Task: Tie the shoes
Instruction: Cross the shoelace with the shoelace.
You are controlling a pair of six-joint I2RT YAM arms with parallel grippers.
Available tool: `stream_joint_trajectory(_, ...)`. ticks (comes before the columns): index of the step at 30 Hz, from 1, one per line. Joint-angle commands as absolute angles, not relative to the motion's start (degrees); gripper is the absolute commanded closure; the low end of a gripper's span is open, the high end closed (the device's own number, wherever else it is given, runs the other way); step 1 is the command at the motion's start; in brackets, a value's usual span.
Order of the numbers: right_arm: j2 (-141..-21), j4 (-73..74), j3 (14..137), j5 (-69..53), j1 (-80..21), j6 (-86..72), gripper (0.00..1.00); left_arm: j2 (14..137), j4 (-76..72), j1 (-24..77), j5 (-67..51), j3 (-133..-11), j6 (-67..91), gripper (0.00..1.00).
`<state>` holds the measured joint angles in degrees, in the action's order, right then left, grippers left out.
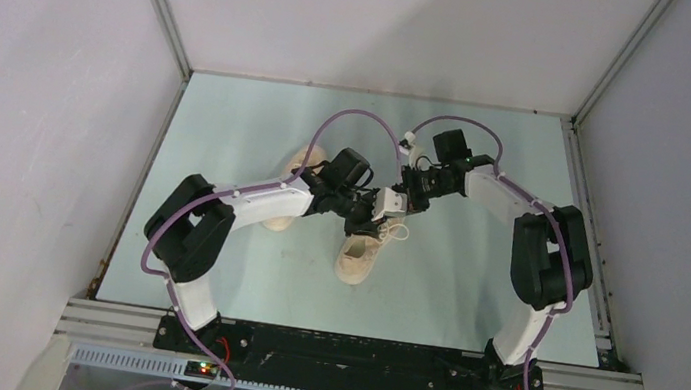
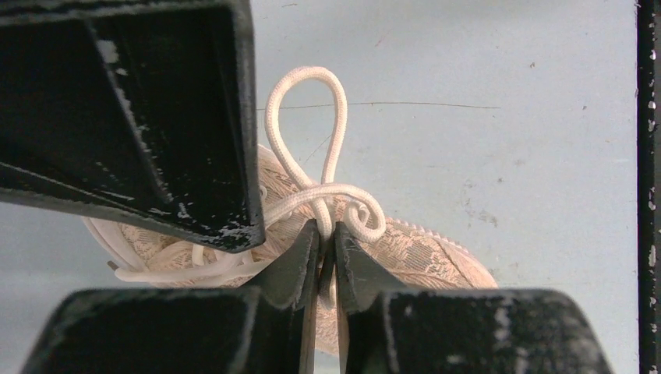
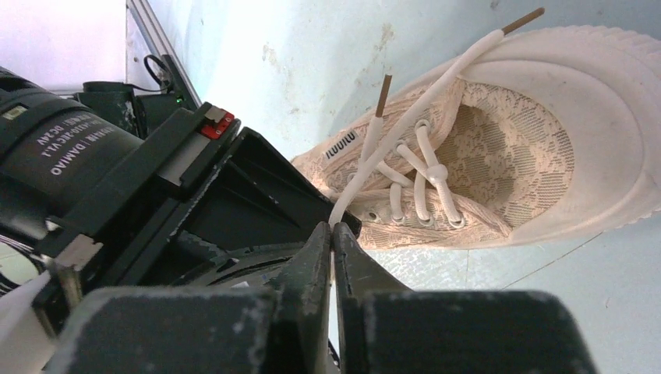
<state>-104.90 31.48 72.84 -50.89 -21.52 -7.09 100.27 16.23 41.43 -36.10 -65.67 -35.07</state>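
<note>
- One shoe (image 1: 306, 160) lies on the left half of the table (image 1: 212, 258), partly hidden under the left arm (image 1: 260, 199).
- The left gripper (image 2: 327, 238) has its fingers pressed together, pinching the lace (image 2: 309, 72) just below a loop that stands upright.
- The other shoe (image 1: 356, 260) lies mid-table, right under both grippers.
- The right gripper (image 3: 333, 232) has its fingers pressed together on a strand of that shoe's lace, just beside the left gripper.
</note>
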Motion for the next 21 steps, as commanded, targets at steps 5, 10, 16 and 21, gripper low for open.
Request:
stream_joint_trajectory(5,-103.35,28.5,77.38,-52.76,-21.12,-12.68,1.0,97.73,16.41,41.27,-38.2,-65.98,-37.11,0.87)
stream_joint_trajectory(10,-103.95,25.66,77.85,-56.59,-20.38,-16.28,1.0,97.84,16.56,41.31,-37.8,-66.09,-37.36,0.87)
stream_joint_trajectory(16,-104.62,22.31,77.91,-58.42,-20.46,-20.96,1.0,98.02,16.96,41.5,-37.47,-66.4,-37.85,0.87)
stream_joint_trajectory(21,-105.69,24.98,79.64,-50.79,-21.53,-20.66,0.95,97.66,17.48,41.86,-37.63,-66.17,-38.67,0.87)
